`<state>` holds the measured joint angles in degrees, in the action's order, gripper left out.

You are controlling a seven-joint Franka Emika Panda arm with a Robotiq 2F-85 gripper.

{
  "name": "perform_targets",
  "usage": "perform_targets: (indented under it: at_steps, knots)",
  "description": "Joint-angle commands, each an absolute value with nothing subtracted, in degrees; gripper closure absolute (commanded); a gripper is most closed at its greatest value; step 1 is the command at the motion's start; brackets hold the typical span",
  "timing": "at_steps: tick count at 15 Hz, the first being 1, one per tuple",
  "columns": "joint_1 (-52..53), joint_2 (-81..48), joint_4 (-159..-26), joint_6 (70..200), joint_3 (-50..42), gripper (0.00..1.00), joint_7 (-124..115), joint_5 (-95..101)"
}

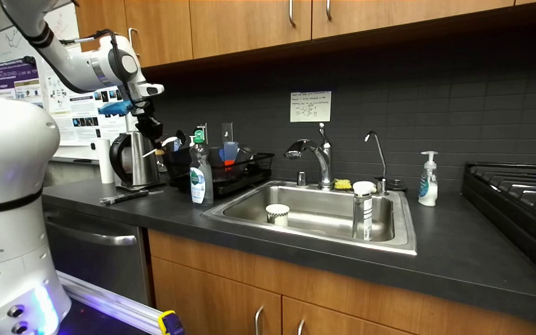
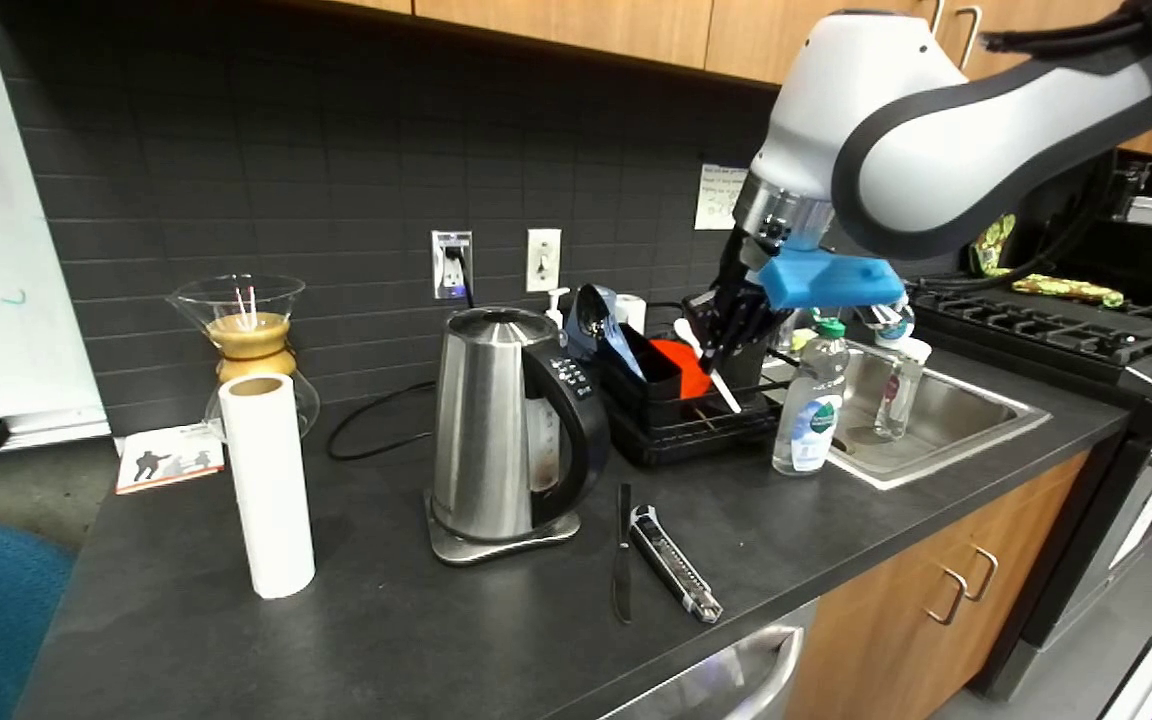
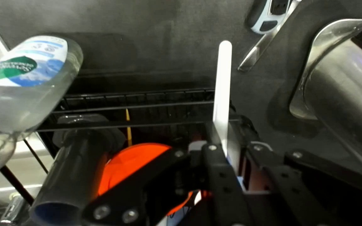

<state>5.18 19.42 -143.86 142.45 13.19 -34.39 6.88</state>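
Observation:
My gripper [image 3: 236, 147] has its fingers close together around a thin white utensil [image 3: 222, 84]; the contact is partly hidden by the left finger. In both exterior views the gripper [image 1: 157, 139] [image 2: 714, 345] is low over the left part of the black dish rack [image 2: 651, 450]. The white utensil [image 1: 149, 153] [image 2: 721, 388] slants, its rounded head up and its handle end down, past the rack's front edge. An orange item [image 3: 127, 163] and blue utensils [image 2: 608, 315] stand in the rack close by. A clear dish soap bottle [image 3: 30, 72] stands in front of the rack.
A steel kettle [image 2: 486, 430] stands beside the rack. A knife [image 2: 622, 550] and a box cutter [image 2: 674, 560] lie on the counter before it. A white paper roll [image 2: 271, 490] stands farther left. The sink [image 1: 314, 234] holds a cup [image 1: 278, 215] and a bottle [image 1: 362, 214].

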Motion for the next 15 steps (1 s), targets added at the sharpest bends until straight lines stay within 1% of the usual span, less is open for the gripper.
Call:
perform_targets:
  at_steps: [1,9,15]
  knots:
    - [3.4,19.2,-142.8,146.5,13.8,0.97,-31.7,9.0]
    - [0.2,16.9,-140.5,155.8,14.8,0.97,-28.1,14.0]
    - [-1.9,12.8,-138.0,163.3,16.0,0.97,-29.0,19.9]
